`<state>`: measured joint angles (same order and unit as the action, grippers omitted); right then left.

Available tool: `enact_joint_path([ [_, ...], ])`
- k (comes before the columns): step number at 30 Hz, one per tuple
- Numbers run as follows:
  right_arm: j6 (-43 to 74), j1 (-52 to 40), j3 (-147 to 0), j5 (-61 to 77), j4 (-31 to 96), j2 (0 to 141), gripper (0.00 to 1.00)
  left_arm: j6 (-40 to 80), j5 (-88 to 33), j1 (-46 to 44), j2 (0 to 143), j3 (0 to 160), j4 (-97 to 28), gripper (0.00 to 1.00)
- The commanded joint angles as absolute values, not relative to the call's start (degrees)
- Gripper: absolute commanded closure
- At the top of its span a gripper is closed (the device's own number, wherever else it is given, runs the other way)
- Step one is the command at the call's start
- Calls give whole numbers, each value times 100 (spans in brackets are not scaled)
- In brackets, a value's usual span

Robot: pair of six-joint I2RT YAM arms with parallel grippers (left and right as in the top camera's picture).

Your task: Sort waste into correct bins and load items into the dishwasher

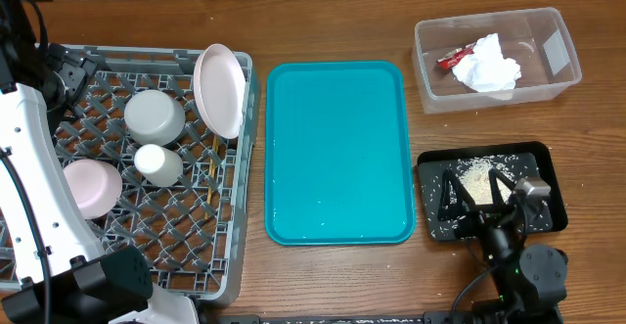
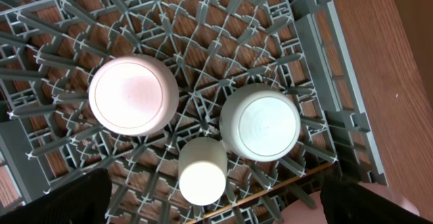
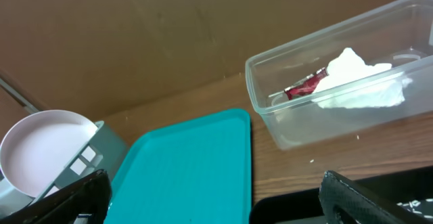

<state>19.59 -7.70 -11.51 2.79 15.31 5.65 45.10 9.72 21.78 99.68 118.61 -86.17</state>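
Grey dish rack (image 1: 186, 255) carrying plate (image 1: 219, 89), cup (image 1: 157, 163), grey bowl (image 1: 155, 115), pink bowl (image 1: 90, 187); left gripper (image 2: 216, 200) hovering above, jaws gaping, empty; right gripper (image 1: 476, 197) hanging wide-open over black tray (image 1: 546, 165).

- Large square grey plastic dish rack (image 1: 166, 236): uniform mid grey, with a diamond lattice floor and brown wood showing through the gaps.
- Round white-pink plate (image 1: 219, 89): pale pink face, whiter at the rim.
- Grey bowl (image 1: 155, 116): plain light grey.
- White cup (image 1: 157, 163): plain white.
- Small white-pink bowl (image 1: 90, 185): blush pink fading to white.
- Thin wooden chopsticks (image 1: 210, 172): light tan.
- Rectangular teal serving tray (image 1: 337, 153): solid teal, unpatterned.
- Clear rectangular plastic tub (image 1: 430, 79), ahead of the right gripper (image 1: 476, 195): colourless, with a white label (image 1: 558, 52).
- Crumpled white paper napkin (image 1: 489, 65): white.
- Small red-and-white snack wrapper (image 1: 453, 59): mostly red.
- Shallow black rectangular tray (image 1: 543, 158), under that gripper: black, speckled with whitish rice-like scraps (image 1: 474, 177).
- Wooden table (image 1: 323, 285): brown grain.
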Motion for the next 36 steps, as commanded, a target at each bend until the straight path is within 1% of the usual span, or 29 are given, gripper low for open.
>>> enact_joint_path([
  [1, 1741, -650, -845, 362, 1245, 268, 0, 4633, 1070, 2196, 9990, 11928, -8621, 0],
  [7, 1345, -537, -56, 528, -340, 187, 0, 4633, 1070, 2196, 9990, 11928, -8621, 0],
  [12, 1293, -408, -47, 510, -384, 130, 0, 4633, 1070, 2196, 9990, 11928, -8621, 0],
  [18, 602, -375, -47, 456, -25, 12, 0, 4633, 1070, 2196, 9990, 11928, -8621, 0],
  [22, 596, -276, -47, 255, 464, 12, 0, 4633, 1068, 2196, 9990, 11928, -8621, 0],
  [26, 565, -189, -47, -1, 484, 12, 0, 4633, 1068, 2196, 9990, 11928, -8621, 0],
  [36, 440, -174, -47, 73, 484, 12, 0, 4633, 1070, 2196, 9990, 11928, -8621, 0],
])
